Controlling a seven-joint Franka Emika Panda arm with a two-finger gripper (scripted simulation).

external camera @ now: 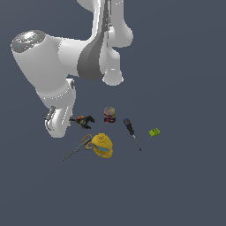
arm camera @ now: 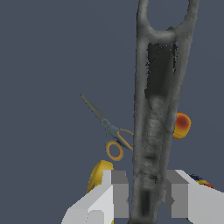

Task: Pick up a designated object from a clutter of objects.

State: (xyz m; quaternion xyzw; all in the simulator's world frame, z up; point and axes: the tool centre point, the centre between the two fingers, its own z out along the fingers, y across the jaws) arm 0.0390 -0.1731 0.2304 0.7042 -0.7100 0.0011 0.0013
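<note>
Since the hand (arm camera: 146, 197) pinches the black wrench (arm camera: 157, 118) by its long, stiff handle, with the scissors (arm camera: 109, 133) at its nine o'clock, the light tool could likely pivot unless gripped squarely.

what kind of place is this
Apparently a simulated tabletop test scene, not a real room: a flat, featureless grey-blue surface, a smooth white rendered arm, and small unrelated items scattered together, such as scissors, a screwdriver and a can.
</note>
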